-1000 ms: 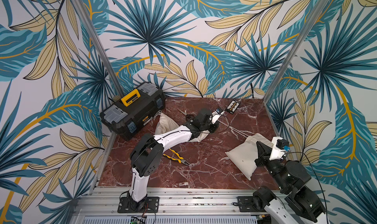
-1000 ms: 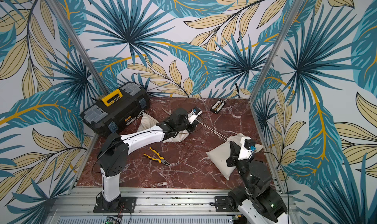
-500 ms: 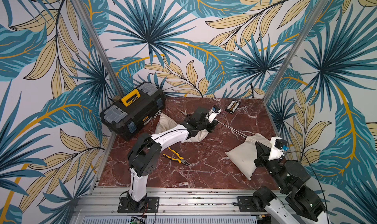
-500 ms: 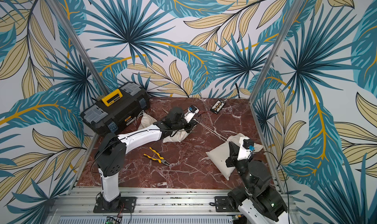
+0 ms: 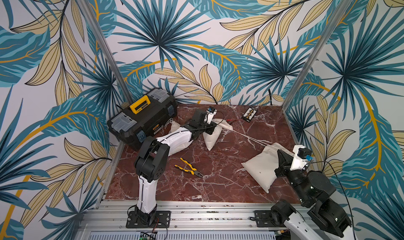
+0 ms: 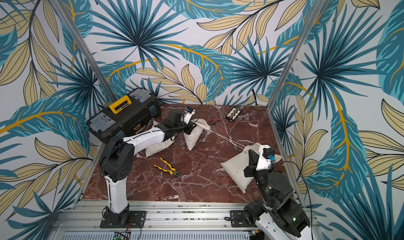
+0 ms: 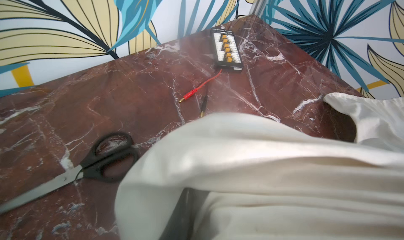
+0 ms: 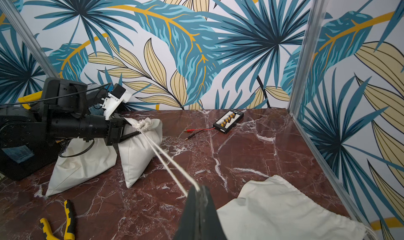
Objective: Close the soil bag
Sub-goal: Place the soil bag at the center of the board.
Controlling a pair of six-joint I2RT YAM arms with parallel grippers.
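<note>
Leftward, left hand [image 8: 135, 127], clamped on the gathered neck, has drawn the soft, probably heavy soil bag [image 8: 140, 156]; right hand [image 8: 197, 189] pinches the taut cord [image 8: 168, 164].

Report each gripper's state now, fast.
Left gripper: closed on the gathered neck of the soil bag.
Right gripper: closed, pinching the taut drawstring.
</note>
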